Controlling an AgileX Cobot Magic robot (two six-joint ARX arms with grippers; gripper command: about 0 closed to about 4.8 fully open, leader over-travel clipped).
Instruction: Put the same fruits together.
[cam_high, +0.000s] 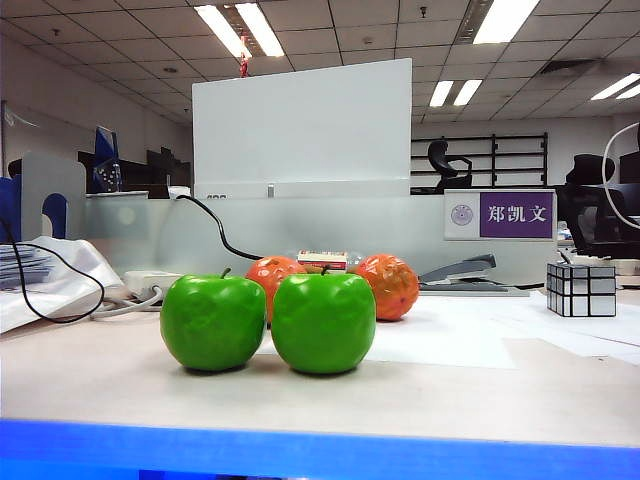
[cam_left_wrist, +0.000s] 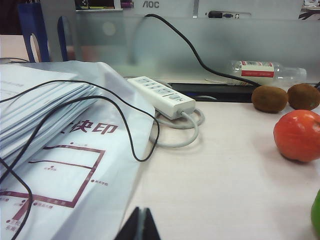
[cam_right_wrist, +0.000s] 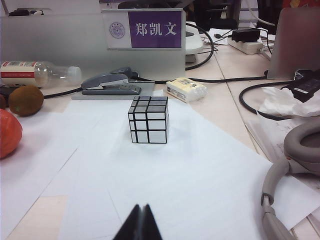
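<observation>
Tabletop (cam_high: 120, 385): pale surface carrying everything; white paper sheets cover its right side.
Paper stack (cam_left_wrist: 45, 150): piled in a plastic sleeve at the left, a black cable looped over it, clear of the fruit.
Green apples (cam_high: 213, 322): the two stand side by side at the front, almost touching, so this pair already reads as grouped.
Orange-red fruits (cam_high: 390, 286): both sit just behind the apples, one showing between them and one to their right, near each other.
Mirror cube (cam_right_wrist: 148, 119): alone on the paper at the right, not part of the sorting.
Kiwis (cam_left_wrist: 269, 98): two lie close together by the water bottle (cam_left_wrist: 267, 71) at the back.
Left claw (cam_left_wrist: 139, 226): pinched closed, empty, low over the tabletop beside the paper stack.
Right claw (cam_right_wrist: 140, 224): closed tight too, holding nothing, facing the cube.
</observation>
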